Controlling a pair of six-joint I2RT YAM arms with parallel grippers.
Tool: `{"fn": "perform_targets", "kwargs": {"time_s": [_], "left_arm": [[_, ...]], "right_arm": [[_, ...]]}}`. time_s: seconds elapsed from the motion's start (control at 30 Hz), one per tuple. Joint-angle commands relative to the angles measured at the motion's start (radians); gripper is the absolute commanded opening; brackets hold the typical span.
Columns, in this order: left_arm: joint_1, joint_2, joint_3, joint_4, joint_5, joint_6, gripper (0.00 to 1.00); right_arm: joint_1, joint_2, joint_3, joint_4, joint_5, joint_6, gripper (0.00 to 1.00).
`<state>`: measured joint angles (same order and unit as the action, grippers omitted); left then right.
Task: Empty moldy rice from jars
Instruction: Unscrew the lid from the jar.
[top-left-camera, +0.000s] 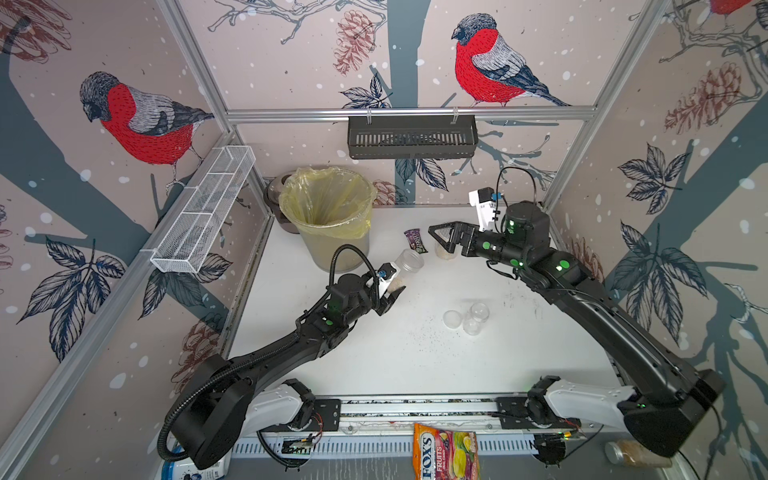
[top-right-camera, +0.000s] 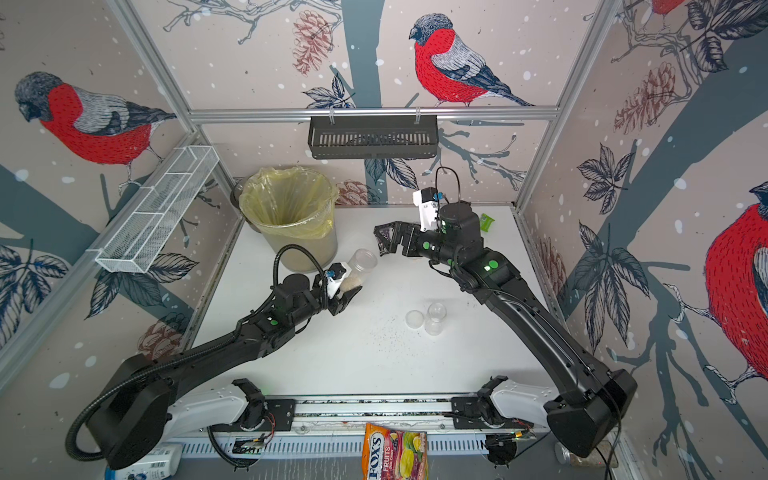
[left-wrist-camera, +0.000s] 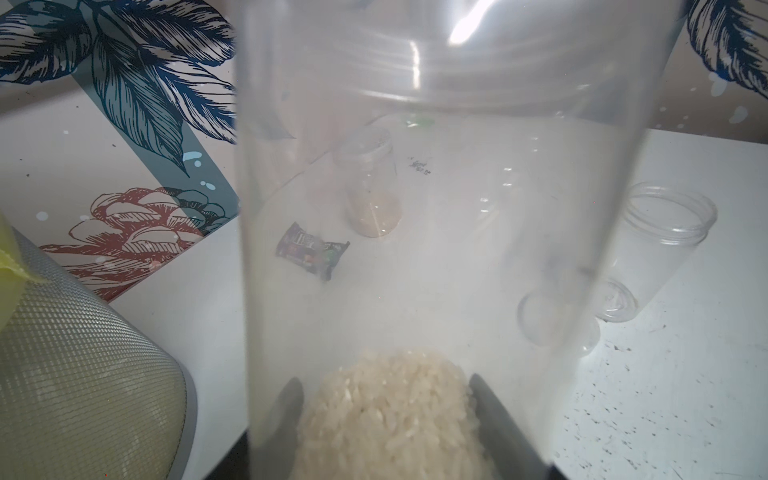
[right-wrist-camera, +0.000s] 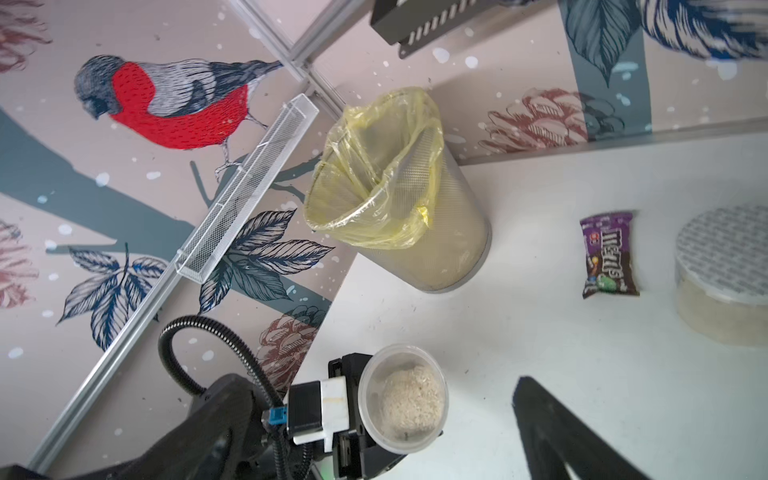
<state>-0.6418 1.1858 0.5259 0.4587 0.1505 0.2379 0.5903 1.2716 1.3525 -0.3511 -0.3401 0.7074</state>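
My left gripper is shut on the base of a slim clear jar with a clear lid on it. The jar is tilted, with its lidded end up and away from the gripper, just right of the bin. Moldy rice lies heaped at the jar's bottom, between my left gripper's fingers. My right gripper hangs open with nothing in it, above the wider jar, which wears a dotted silver lid and holds rice. An empty clear jar stands mid-table beside a loose round lid.
A mesh bin lined with a yellow bag stands at the back left. A candy packet lies between the bin and the wide jar. Dark specks dot the table. A black basket hangs on the back wall, a wire shelf on the left wall.
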Motion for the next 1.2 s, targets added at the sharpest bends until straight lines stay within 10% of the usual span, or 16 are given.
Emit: {"fn": "perform_targets", "kwargs": {"time_s": [0.0,1.17], "left_arm": [[-0.001,0.008,0.013,0.027,-0.026,0.028,0.0],[-0.001,0.007,0.012,0.022,-0.019,0.032,0.0]], "right_arm": [[0.018,0.07,0.039,-0.194,-0.018,0.113,1.0],[0.164,0.458,0.54,-0.624,0.056,-0.056,0.81]]}}
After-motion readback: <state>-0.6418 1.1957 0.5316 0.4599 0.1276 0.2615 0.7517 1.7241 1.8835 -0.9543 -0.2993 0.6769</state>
